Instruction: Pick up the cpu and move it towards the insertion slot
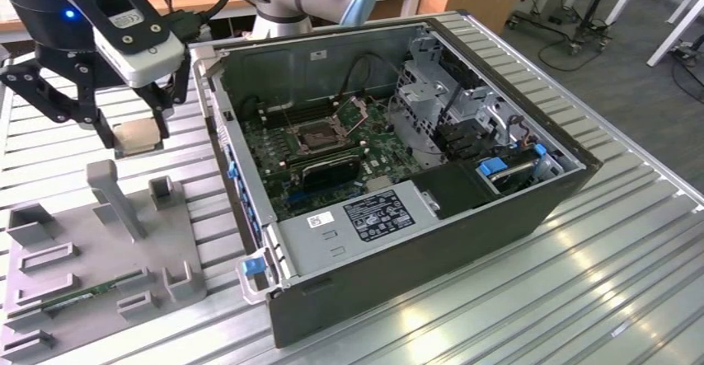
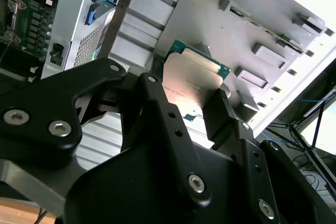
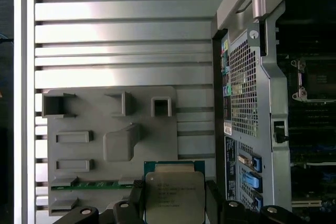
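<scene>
Silver-topped, the cpu point(image 3: 173, 195) is hanging clamped in the tool point(image 1: 134, 138) above the tabletop point(image 1: 616, 299), near the grey fixture tray point(image 1: 72, 212), to the exterior view's left of the open computer case point(image 1: 440, 250) and well apart from the insertion slot point(image 1: 319, 136) inside it.

cpu point(image 3: 175, 195) – matt silvery metal | tool point(image 1: 135, 138) – matt black | table point(image 1: 616, 283) – ribbed glossy metal

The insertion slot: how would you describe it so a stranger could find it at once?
Look inside the open computer case, at its green motherboard. Near the board's middle sits the insertion slot: a dark square framed by silver metal, unlike the long narrow black memory slots beside it.
</scene>
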`<state>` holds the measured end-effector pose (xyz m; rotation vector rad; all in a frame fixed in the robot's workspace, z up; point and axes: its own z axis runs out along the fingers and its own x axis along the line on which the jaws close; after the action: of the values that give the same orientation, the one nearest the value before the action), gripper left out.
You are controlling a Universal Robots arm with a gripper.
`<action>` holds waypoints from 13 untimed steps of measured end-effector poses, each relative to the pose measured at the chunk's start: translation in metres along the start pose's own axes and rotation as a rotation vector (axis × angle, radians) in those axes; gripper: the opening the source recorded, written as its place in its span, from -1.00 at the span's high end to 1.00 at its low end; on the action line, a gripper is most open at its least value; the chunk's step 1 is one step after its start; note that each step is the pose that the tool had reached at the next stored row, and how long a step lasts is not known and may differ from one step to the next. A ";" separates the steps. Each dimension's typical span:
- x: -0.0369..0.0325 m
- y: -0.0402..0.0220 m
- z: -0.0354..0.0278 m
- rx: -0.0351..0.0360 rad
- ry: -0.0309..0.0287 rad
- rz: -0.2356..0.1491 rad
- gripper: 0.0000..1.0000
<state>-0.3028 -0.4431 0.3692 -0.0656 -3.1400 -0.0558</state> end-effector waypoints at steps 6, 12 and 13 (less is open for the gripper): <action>-0.0087 0.0004 0.0000 0.0000 0.0000 0.000 -0.09; -0.0173 0.0007 0.0000 0.0000 0.0000 0.000 -0.09; -0.0187 0.0008 0.0000 0.0000 0.0000 0.000 -0.09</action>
<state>-0.2841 -0.4431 0.3692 -0.0657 -3.1401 -0.0558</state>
